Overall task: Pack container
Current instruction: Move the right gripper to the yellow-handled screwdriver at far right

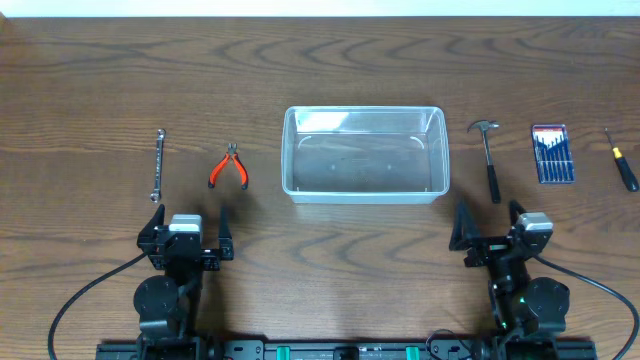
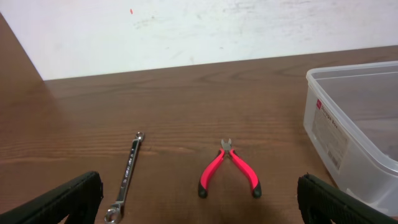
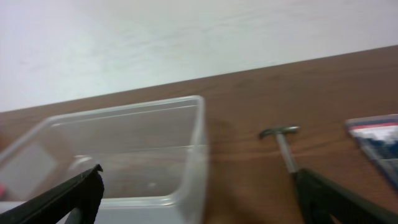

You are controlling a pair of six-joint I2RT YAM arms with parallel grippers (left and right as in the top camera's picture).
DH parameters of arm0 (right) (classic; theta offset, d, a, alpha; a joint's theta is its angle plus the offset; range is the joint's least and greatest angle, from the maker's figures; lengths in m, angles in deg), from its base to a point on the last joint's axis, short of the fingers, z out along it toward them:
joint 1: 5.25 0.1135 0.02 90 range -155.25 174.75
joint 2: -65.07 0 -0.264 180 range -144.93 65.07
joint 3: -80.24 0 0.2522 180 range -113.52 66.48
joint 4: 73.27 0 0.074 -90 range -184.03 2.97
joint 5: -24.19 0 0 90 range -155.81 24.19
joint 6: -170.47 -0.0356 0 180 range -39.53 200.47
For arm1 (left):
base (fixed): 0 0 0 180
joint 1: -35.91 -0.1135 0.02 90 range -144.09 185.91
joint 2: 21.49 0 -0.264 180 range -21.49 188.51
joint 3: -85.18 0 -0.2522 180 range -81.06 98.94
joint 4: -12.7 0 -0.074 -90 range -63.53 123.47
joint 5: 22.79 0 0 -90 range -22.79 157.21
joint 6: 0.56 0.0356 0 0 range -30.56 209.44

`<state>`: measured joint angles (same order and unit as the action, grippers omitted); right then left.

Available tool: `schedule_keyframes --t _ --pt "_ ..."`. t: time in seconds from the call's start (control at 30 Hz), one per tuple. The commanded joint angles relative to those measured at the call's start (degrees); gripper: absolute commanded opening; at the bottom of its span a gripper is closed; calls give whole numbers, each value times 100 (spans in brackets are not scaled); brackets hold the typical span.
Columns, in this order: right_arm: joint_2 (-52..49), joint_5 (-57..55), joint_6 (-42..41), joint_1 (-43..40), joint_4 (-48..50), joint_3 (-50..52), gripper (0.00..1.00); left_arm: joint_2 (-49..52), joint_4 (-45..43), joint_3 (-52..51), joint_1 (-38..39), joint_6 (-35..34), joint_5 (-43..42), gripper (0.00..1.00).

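Container [image 1: 365, 195] sits empty at mid-table [image 1: 100, 80], nothing packed yet, so the first pick is the step in hand. Left to right lie a wrench [image 1: 157, 165], red-handled pliers [image 1: 229, 168], the container, a hammer [image 1: 489, 160], a screwdriver set [image 1: 552, 153] and a lone screwdriver [image 1: 624, 168]. Left gripper [image 1: 190, 214] and right gripper [image 1: 490, 212] both gape wide, holding nothing; next, one must reach forward over a nearby tool and close.

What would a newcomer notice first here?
The big clear container sits empty in the middle. Tools flank it: a wrench and red pliers on the left, a hammer, a screwdriver set and a screwdriver on the right. The left end effector and right end effector sit open at the near side, holding nothing.
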<state>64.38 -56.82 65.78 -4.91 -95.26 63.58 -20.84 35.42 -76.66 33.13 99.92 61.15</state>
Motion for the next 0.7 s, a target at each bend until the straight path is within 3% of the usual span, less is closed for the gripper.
schedule_keyframes --t 0.0,0.3,0.47,0.67 --pt "13 321 -323 48 -240 -579 99 -4 57 -155 13 -48 -79 98" --pt "-973 -627 -299 44 -2243 -3014 99 -4 57 -155 13 -48 -76 98" --pt "-2310 -1167 -238 44 -3663 -4555 99 -4 57 -157 13 -48 -76 98" --pt "-4446 -1268 796 44 -4730 -6332 99 -4 57 -155 13 -48 -76 98"
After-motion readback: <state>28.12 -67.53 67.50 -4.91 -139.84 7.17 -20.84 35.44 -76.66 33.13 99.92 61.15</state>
